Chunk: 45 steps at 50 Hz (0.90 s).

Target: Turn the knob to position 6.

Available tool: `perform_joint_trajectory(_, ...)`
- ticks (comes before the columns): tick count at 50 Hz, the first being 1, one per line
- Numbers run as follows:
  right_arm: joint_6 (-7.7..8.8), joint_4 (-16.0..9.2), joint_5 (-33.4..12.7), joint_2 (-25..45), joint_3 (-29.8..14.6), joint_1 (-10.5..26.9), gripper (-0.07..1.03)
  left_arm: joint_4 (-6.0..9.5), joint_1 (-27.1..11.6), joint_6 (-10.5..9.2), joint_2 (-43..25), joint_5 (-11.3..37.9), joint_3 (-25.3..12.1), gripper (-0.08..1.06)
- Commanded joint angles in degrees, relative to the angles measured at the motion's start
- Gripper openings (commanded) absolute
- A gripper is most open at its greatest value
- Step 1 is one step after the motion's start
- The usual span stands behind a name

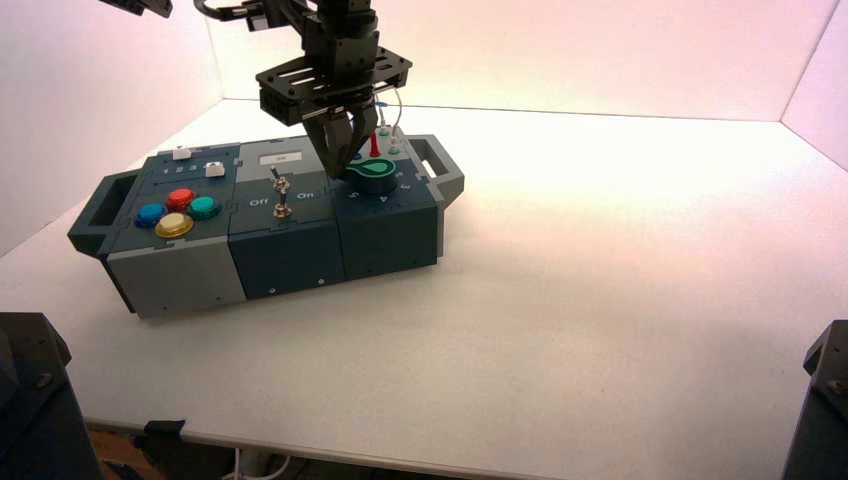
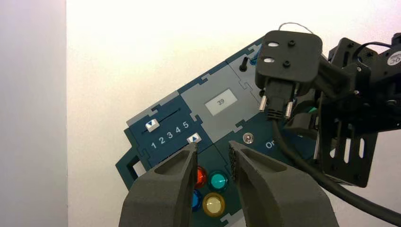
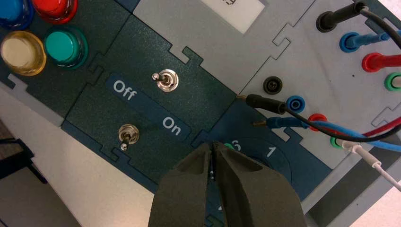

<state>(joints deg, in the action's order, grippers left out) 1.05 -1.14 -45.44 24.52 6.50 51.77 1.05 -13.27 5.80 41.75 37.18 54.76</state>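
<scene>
Right gripper (image 1: 341, 174) is down at the knob (image 1: 371, 183), at the knob's left edge in the high view, fingers together with nothing between them. Can't tell if the tips touch the knob; in the right wrist view they hide most of it, with a sliver of green showing by the printed 6 and 1. Knob sits on the dark panel at the right end of the box (image 1: 290, 265), pointer position not readable. Just left of it, two metal toggle switches (image 3: 167, 80) (image 3: 128, 137) by the Off/On lettering. Behind it, the light grey panel (image 3: 309, 71) with black, blue, red and green-rimmed sockets, plus plugs on wires (image 3: 380, 142). Further left, grey panel with the display (image 2: 221, 101), reading 39. Left end has four push buttons: red (image 3: 54, 7), blue (image 3: 13, 12), yellow (image 3: 21, 53), teal (image 3: 64, 46). Behind those, two white sliders: one (image 2: 152, 125) near the 1 end, the other (image 2: 194, 138) near 5. Left gripper (image 2: 213, 145) is idle above the button and slider end, fingers apart, holding nothing.
</scene>
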Motion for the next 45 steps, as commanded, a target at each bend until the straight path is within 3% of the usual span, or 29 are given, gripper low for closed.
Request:
perform_joint_trajectory(1,0.18,0.1,0.2,-1.2,-1.8,0.1,0.01,-0.18,0.4,-0.09,0.2,-0.6,-0.6,0.38)
perform_joint_trajectory(45,0.18,0.4,0.1,-0.4,-3.2,-0.7,0.01,-0.18,0.3,-0.09,0.4,-0.5,-0.6,0.38)
